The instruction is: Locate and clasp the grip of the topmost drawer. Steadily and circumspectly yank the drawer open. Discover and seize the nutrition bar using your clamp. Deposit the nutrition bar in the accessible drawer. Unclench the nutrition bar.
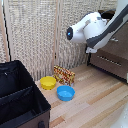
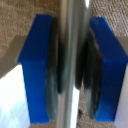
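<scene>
In the wrist view my gripper point(image 2: 74, 65) has its two blue fingers point(image 2: 35, 65) on either side of a silver bar handle point(image 2: 75, 30). The black pads press against the bar, so the gripper is shut on it. In the exterior view the arm point(image 1: 92, 30) reaches to the dark-brown dresser on the right, at the topmost drawer point(image 1: 119, 44). The arm hides the fingers there. The nutrition bar point(image 1: 64, 75), a flat packet with red and yellow print, stands on the wooden floor against the woven screen, well to the exterior view's left of the dresser.
A yellow bowl point(image 1: 48, 82) and a blue bowl point(image 1: 65, 92) sit on the floor next to the packet. A large black case point(image 1: 20, 100) fills the exterior view's lower left. The lower drawer point(image 1: 107, 62) has its own silver handle.
</scene>
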